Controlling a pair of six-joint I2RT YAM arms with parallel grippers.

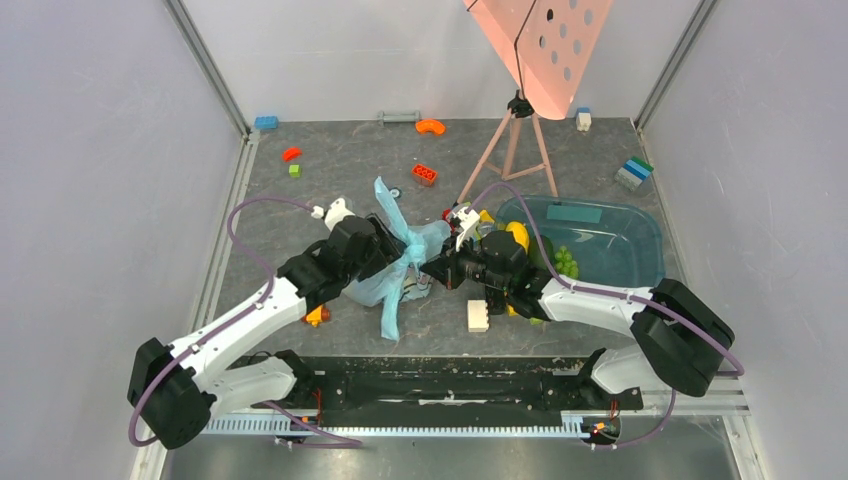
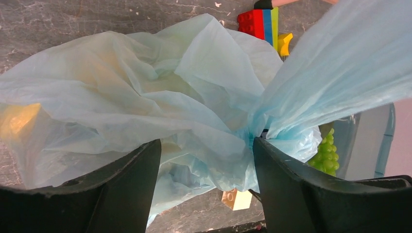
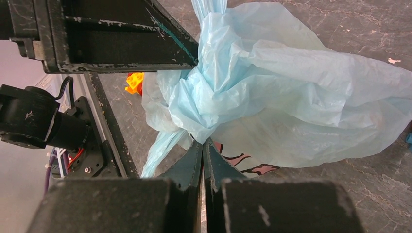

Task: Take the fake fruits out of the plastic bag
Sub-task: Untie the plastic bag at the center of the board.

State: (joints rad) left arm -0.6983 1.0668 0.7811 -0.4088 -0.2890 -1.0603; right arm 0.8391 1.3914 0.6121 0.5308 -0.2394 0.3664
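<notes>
Jaws of the right gripper point(image 3: 203, 145) pinch shut on the bunched neck of the plastic bag point(image 3: 291, 97); the left gripper point(image 2: 206, 143) stands wide, straddling the bag's gathered neck. The bag lies crumpled on the table point(image 1: 330, 190), beside a teal tub point(image 1: 622, 240).

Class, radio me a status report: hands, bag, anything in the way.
Left hand open, straddling plastic bag. Right hand shut on its bunched neck. Contents unclear through film. Cream brick close beside bag.
</notes>
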